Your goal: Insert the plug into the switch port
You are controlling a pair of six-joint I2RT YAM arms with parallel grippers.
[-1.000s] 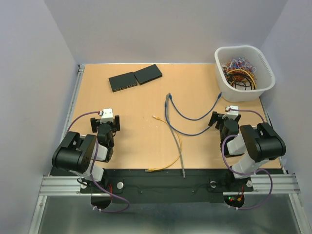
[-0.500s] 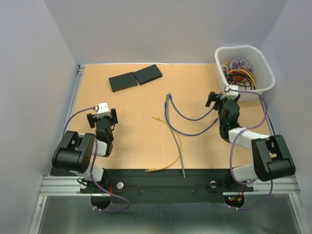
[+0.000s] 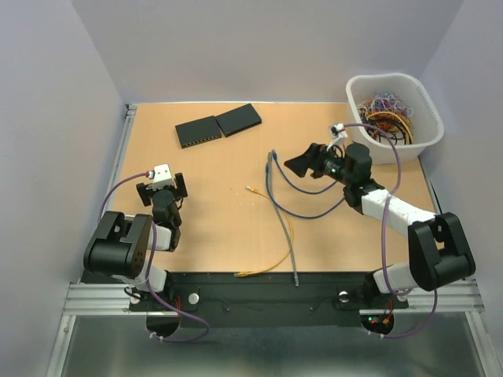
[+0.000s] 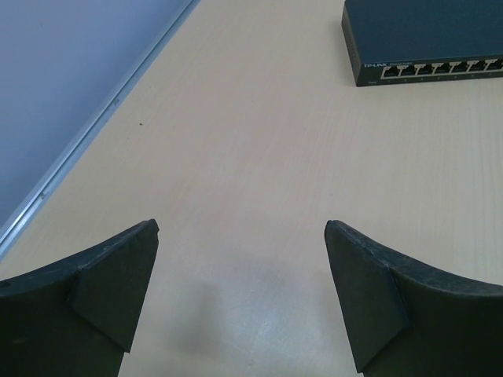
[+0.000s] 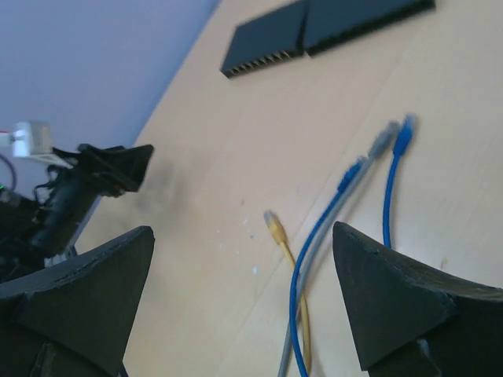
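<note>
Since the previous frame, the right hand [image 3: 302, 162] has swung leftward over the surface [image 3: 220, 212] and now hangs near the blue plug [image 3: 274, 155], which lies loose beside a grey cable [image 3: 284, 228]. We see both it and the left hand [image 4: 242, 236] spread wide, holding nothing. The network switch [image 3: 197, 131] sits well apart, far left.

Top cam: high, behind arm bases (bottom of frame), looks down on whole table [image 3: 220, 173]. L wrist cam: low, v. close to tabletop, faces fwd between its fingers [image 4: 110, 290]; switch [image 4: 424, 31] upper right. R wrist cam: higher, tilted, faces across table w/ switch [image 5: 263, 49] at top, cables [image 5: 403, 135] right, left arm [image 5: 71, 196] at left edge. All 3 share switch [image 3: 198, 131]; top + R share cables [image 3: 314, 192].
</note>
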